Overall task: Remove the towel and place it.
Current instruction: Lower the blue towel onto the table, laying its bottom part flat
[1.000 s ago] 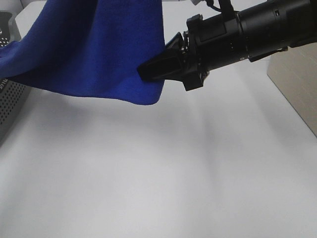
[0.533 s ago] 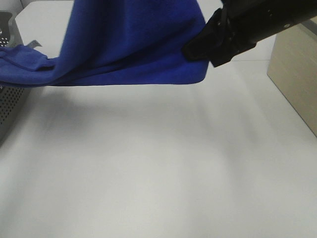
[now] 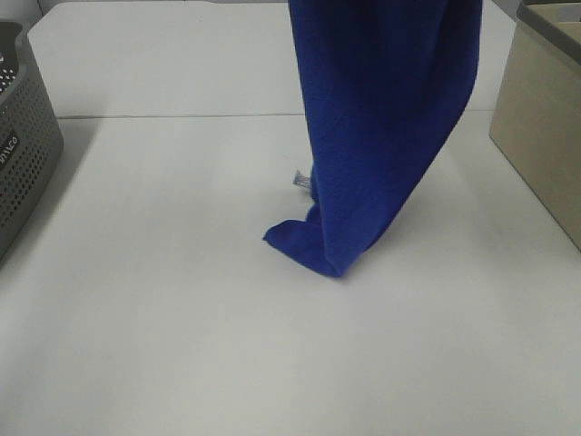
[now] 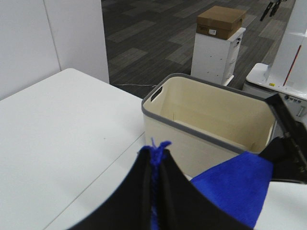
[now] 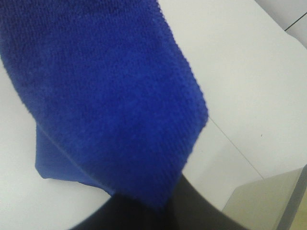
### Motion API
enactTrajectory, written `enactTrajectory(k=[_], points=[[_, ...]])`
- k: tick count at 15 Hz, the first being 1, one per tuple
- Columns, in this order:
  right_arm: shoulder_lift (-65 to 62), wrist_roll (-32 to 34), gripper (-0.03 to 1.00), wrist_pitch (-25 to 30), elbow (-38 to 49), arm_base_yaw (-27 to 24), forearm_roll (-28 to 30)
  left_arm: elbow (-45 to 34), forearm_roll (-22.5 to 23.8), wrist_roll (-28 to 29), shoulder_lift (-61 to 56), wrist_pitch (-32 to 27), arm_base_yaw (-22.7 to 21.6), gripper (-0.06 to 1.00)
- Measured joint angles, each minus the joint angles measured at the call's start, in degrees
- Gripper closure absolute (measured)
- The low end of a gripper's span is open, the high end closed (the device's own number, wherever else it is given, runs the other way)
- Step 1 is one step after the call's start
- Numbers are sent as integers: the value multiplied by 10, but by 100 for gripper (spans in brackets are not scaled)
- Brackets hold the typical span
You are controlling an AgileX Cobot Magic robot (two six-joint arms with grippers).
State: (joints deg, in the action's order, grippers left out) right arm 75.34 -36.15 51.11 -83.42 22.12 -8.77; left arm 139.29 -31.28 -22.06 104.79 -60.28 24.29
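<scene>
Clearly soft and light, the towel hung in a long limp fold from above the top of the exterior view. Its lowest corner lay crumpled on the white table, with a small pale tag showing beside it. The left gripper had its jaws pressed together on a thin tuft of the hem, and the right gripper was likewise pinched closed on the cloth's edge. Such microfibre would probably drape, drag and bunch rather than slide, so the hems and corners looked like the best holds. A grey perforated basket stood at the table's left edge and a beige bin at the right, with open tabletop between them for spreading.
</scene>
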Motion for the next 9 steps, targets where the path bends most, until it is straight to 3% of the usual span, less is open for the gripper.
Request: enactTrajectory(k=[2,4,6,9], points=[[0,0,97,67,-46,0,13,0,70,40,-21,-23,1,94],[-1,0,97,94,-82,0,33,0,163,121,-44,-29,2,94],[-1,0,97,97,-103,0,33,0,203,181,-50,-30,2,94],[-1,-1,97,77,-138,0,36,0,210,214,-50,-32,2,94]])
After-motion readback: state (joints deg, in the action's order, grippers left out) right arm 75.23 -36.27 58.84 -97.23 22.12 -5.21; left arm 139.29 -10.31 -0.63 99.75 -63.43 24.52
